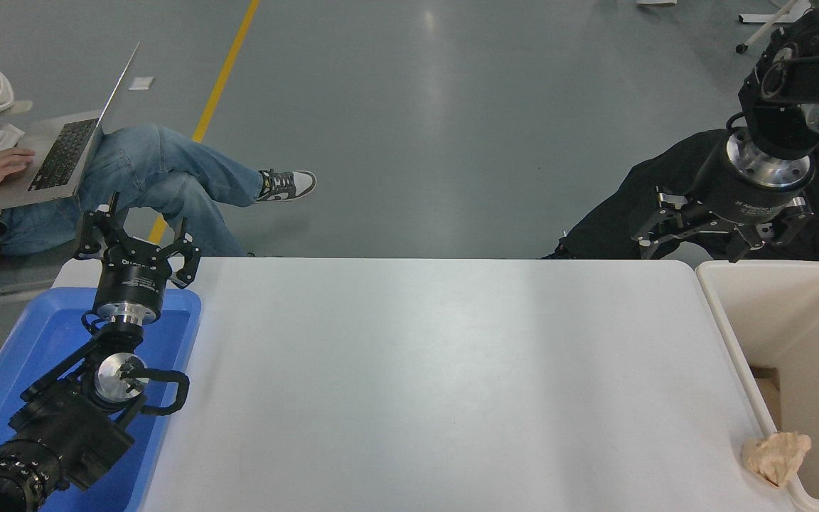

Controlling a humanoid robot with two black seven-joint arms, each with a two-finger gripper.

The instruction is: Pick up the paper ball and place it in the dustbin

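The paper ball (pixel 775 457), a wrinkly tan wad, rests at the near right, against and partly over the left rim of the dustbin (pixel 729 334). This large cream bin stands off the table's right end. My right gripper (pixel 722 242) hangs high above the bin's far left corner, open and holding nothing, well away from the ball. My left gripper (pixel 138 238) is parked open over the blue tray at the left.
A shallow blue tray (pixel 33 334) lies under the left arm at the table's left end. A person with a laptop (pixel 68 149) sits beyond the far left corner, legs stretched toward the table. The white table (pixel 416 370) spans the middle.
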